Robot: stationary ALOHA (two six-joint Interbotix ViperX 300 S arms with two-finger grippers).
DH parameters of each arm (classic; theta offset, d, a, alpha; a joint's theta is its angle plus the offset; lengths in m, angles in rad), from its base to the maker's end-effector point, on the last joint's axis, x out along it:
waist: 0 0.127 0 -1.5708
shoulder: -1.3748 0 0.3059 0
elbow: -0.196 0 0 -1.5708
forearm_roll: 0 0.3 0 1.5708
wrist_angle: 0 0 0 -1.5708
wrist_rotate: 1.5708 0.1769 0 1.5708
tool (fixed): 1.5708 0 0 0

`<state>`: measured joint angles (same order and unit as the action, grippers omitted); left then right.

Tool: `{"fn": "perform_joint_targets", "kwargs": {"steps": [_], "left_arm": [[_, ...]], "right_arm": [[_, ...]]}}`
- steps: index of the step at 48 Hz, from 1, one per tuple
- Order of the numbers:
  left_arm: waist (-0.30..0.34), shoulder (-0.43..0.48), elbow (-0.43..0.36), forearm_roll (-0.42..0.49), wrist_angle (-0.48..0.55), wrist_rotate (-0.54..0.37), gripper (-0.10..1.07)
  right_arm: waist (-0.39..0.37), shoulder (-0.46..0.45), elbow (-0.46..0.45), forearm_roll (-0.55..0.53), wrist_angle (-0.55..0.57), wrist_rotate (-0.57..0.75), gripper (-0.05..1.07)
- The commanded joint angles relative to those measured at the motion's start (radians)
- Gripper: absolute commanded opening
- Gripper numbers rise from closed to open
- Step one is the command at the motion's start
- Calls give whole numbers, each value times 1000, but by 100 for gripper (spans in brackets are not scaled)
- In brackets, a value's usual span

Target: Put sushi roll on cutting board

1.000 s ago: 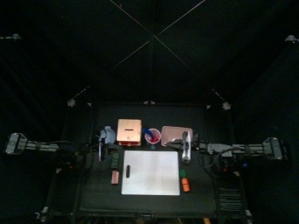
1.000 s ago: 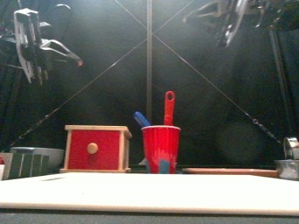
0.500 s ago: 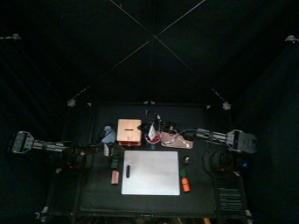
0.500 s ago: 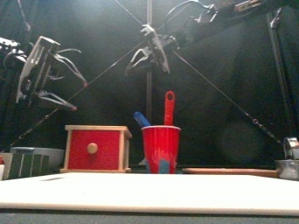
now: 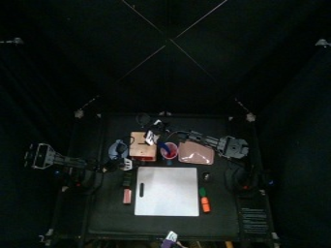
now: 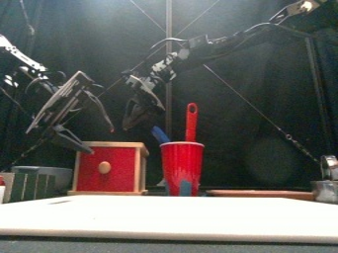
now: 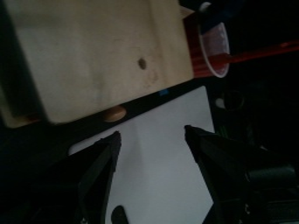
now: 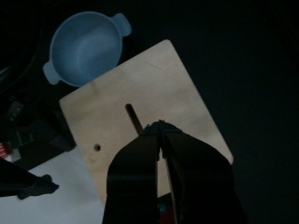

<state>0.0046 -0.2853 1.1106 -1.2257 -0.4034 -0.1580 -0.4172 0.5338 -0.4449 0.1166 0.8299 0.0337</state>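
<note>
Right tool [image 6: 142, 94], shut, has swung across above the red-fronted box [image 6: 181, 166]

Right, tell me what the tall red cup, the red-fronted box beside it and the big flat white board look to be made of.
Red cup: probably plastic, smooth with a soft sheen. Red-fronted box: likely wood, with a pale tan frame, a round knob and a light, faintly grained top in the left wrist view. White cutting board: possibly plastic, plain matte white with no visible grain.
</note>
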Motion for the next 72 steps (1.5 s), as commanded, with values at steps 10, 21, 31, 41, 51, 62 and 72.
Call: {"fn": "perform_joint_targets", "kwargs": {"steps": [10,21,31,41,51,62,72], "left_arm": [[34,57,-54,-3,-9,3,93],[58,110,-81,-6,-9,2,93],[80,129,-91,-8,-2,2,92],[83,146,-97,-15,23,0,74],[71,150,-100,-40,29,0,65],[6,141,-87,-92,29,2,65],[-38,127,-84,-121,29,0,65]], "right_arm": [[-8,5,-15,-46,21,2,5],[-8,9,6,-46,48,-2,5],[-8,9,6,-46,48,-2,5],[-8,9,6,-46,48,-2,5],[-6,9,9,-46,48,-2,5],[-8,9,9,-41,52,-2,5],[-8,11,9,-40,58,0,5]]}}
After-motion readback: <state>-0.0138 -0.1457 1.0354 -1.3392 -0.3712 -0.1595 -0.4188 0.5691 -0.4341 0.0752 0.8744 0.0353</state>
